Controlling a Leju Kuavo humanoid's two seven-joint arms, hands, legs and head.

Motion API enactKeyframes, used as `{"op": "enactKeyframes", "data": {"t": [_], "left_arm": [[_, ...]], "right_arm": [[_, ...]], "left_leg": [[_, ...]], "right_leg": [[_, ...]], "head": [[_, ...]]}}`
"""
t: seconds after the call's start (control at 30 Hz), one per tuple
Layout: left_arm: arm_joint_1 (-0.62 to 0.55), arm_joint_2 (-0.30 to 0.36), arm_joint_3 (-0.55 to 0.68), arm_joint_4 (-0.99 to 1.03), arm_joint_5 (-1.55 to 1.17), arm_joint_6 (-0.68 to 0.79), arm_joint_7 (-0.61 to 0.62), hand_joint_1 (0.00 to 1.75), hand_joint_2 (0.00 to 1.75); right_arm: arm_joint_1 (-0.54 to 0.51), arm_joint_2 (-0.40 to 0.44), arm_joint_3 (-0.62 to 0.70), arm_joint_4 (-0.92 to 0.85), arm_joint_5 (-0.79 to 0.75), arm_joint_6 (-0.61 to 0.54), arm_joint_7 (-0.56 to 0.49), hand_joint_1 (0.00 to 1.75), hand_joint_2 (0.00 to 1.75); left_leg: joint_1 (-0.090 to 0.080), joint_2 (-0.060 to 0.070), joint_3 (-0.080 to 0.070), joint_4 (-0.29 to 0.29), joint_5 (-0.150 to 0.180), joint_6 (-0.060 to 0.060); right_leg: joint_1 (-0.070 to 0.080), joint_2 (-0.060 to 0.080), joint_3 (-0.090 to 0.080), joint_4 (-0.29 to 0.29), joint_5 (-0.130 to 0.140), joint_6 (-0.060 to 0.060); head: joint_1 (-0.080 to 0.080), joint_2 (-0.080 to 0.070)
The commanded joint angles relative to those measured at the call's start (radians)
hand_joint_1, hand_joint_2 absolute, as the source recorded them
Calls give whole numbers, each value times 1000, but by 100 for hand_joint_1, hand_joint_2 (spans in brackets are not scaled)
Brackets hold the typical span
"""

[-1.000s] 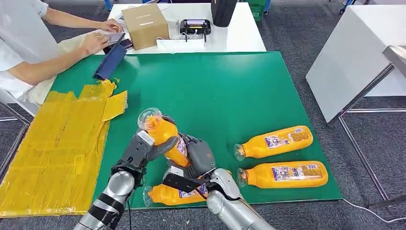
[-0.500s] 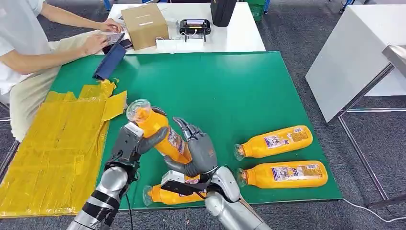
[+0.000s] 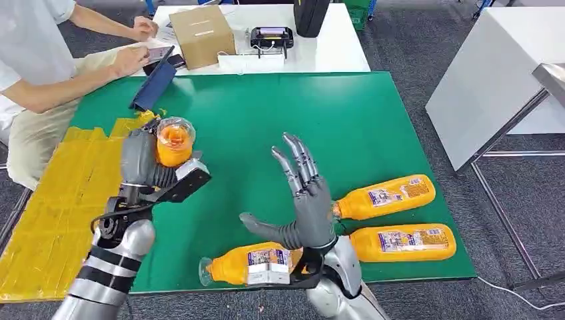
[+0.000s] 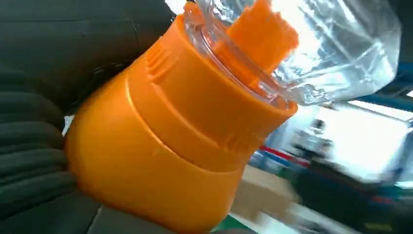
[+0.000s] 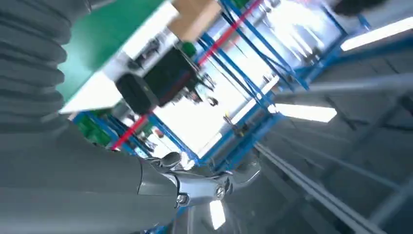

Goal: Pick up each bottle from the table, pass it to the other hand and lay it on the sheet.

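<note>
My left hand [image 3: 143,167] grips an orange bottle [image 3: 174,141] with a clear cap, held up over the green table near the edge of the yellow sheet [image 3: 66,200]. The left wrist view has that bottle [image 4: 160,141] close up against my dark fingers [image 4: 29,165]. My right hand [image 3: 308,200] is raised with fingers spread, holding nothing, right of the held bottle. Three more orange bottles lie on the table: one [image 3: 256,263] at the front edge below my right hand, two [image 3: 386,197] [image 3: 403,243] at the right.
A person sits at the far left with hands by a cardboard box [image 3: 201,35] on the white table [image 3: 333,47]. A blue pouch [image 3: 152,87] lies at the green mat's [image 3: 300,113] far left corner. A white table [image 3: 493,73] stands right of it.
My right hand let go of the bottle and opened, lifting away to the right. My left hand carried the bottle left and up toward the yellow sheet. The person's hand moved.
</note>
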Motion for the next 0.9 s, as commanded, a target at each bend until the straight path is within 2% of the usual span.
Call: {"op": "enactKeyframes", "data": {"t": [0.03,0.07,0.13,0.23,0.3,0.43,0.57,0.6,0.63,0.67,0.9], "left_arm": [[-198,55,-23,482,-316,-155,160,175,175],[-213,68,-72,539,-316,-185,210,175,175],[-220,63,-90,607,-316,-153,231,175,175],[-220,63,-90,607,-316,-153,231,175,175],[-212,52,-79,646,-316,-216,244,175,175],[-197,49,-91,776,-316,-213,310,175,175],[-177,53,-72,817,-316,-192,342,175,175],[-174,57,-74,816,-316,-183,347,9,175],[-172,57,-75,817,-316,-181,348,9,175],[-168,56,-63,814,-314,-178,345,0,175],[-156,48,-28,796,-315,-166,325,0,175]], "right_arm": [[-22,-71,35,-115,68,136,64,0,175],[-26,-68,47,-103,82,149,75,0,175],[-26,-65,58,-91,88,146,81,0,175],[-26,-65,58,-91,88,146,81,0,175],[-25,-73,67,-72,96,194,107,0,175],[-33,-78,97,11,226,242,186,0,175],[-30,-87,122,87,256,296,229,0,175],[-31,-91,131,105,260,317,235,0,175],[-30,-94,134,112,260,321,235,0,175],[-31,-100,144,136,274,347,251,0,175],[-31,-110,158,172,292,375,275,0,175]], "left_leg": [[2,-3,5,0,-1,-2],[1,-2,5,-1,-1,-2],[1,-3,5,-1,0,-1],[1,-1,4,0,0,-1],[1,-2,3,0,0,-1],[1,0,4,-1,-1,-1],[1,1,6,-2,-1,-2],[1,1,8,-2,-1,-2],[1,0,5,-2,-1,-2],[2,0,7,-1,-1,-2],[2,0,5,-1,-1,-2]], "right_leg": [[1,3,6,0,-1,-2],[1,4,5,-1,-1,-2],[0,2,6,-1,-1,-2],[0,3,4,0,-1,-1],[1,2,3,0,-1,-1],[0,4,5,-1,0,-1],[0,6,6,-2,0,-2],[1,7,8,-2,-1,-2],[1,5,5,-2,0,-2],[1,6,7,-2,-1,-2],[1,5,6,-1,-1,-2]], "head": [[0,0],[0,0],[0,0],[0,0],[0,0],[0,0],[0,0],[0,0],[0,0],[0,0],[0,0]]}}
